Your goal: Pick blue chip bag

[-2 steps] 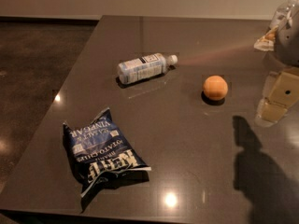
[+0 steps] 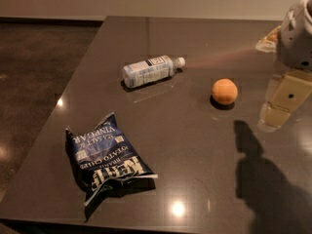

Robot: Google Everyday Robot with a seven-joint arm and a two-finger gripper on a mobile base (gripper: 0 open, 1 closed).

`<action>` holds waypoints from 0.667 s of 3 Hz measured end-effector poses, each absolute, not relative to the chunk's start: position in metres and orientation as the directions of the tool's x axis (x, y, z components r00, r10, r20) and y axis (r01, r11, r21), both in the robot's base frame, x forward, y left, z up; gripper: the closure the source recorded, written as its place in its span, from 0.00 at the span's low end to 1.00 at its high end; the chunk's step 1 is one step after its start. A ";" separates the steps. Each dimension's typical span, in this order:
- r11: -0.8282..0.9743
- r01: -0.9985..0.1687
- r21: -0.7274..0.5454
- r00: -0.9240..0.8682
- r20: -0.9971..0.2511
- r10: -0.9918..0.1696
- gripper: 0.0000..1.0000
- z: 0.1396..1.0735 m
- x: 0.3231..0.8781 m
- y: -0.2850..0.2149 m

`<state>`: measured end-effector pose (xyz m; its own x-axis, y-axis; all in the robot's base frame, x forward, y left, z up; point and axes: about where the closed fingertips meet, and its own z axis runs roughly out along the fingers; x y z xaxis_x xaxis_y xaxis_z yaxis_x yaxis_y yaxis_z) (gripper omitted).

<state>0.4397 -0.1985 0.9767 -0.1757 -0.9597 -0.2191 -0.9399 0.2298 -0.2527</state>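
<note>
The blue chip bag [image 2: 106, 161] lies flat and crinkled on the dark table [image 2: 195, 145], near its front left corner, white lettering facing up. My gripper [image 2: 282, 104] hangs at the right edge of the view, above the table and far to the right of the bag. It holds nothing that I can see. Its shadow falls on the table below it at the lower right.
A clear plastic water bottle [image 2: 150, 70] lies on its side at mid table. An orange [image 2: 224, 91] sits to its right, close to my gripper. A pale object [image 2: 268, 39] shows partly at the far right. The table's left edge drops to dark floor [image 2: 39, 82].
</note>
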 end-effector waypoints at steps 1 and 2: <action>0.162 -0.952 -0.260 -0.101 -0.233 -0.967 0.00 0.976 0.444 -0.168; 0.078 -0.963 -0.257 -0.012 -0.251 -0.968 0.00 0.972 0.447 -0.134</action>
